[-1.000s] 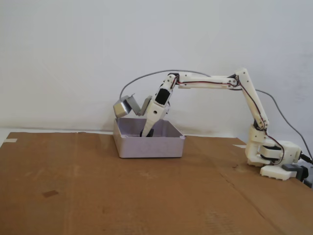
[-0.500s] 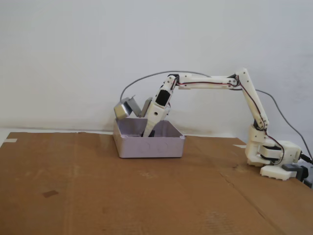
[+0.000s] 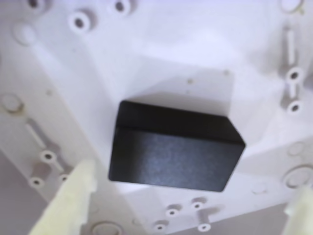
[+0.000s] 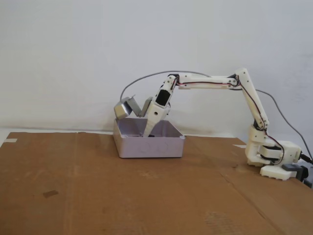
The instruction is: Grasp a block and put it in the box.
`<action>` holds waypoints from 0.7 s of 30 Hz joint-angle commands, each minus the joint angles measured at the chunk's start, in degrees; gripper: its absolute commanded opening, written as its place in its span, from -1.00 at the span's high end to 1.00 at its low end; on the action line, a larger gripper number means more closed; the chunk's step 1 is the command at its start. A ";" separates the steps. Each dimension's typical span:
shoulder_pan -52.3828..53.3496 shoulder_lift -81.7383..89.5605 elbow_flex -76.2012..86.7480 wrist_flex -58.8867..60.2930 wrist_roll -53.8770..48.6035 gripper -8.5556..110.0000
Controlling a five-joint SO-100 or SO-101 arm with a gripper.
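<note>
In the wrist view the black block (image 3: 176, 149) lies on the floor of the pale lavender-grey box (image 3: 195, 44), with nothing gripping it. My gripper (image 3: 194, 182) hangs just above it and is open, its two cream fingertips (image 3: 73, 196) far apart at the lower corners of the view and clear of the block. In the fixed view the gripper (image 4: 147, 131) dips into the box (image 4: 149, 147) from above. The box's wall hides most of the block there.
The box stands on a brown cardboard sheet (image 4: 122, 191) in front of a white wall. The arm's base (image 4: 271, 156) sits at the right of the sheet. A silver-grey camera module (image 4: 124, 107) juts out left of the gripper, above the box's back corner.
The gripper has opened wider inside the box. The dark shape at its tip a second ago now barely shows above the box wall in the fixed view.
</note>
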 commanded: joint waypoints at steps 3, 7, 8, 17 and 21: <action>-0.44 10.99 -1.67 -0.70 -0.53 0.05; -0.53 11.16 -1.76 -0.70 -0.53 0.05; -0.53 11.34 -1.76 -0.70 -0.62 0.05; -2.11 11.60 -4.48 -0.70 -0.62 0.05; -3.34 11.51 -6.86 -0.70 -0.62 0.05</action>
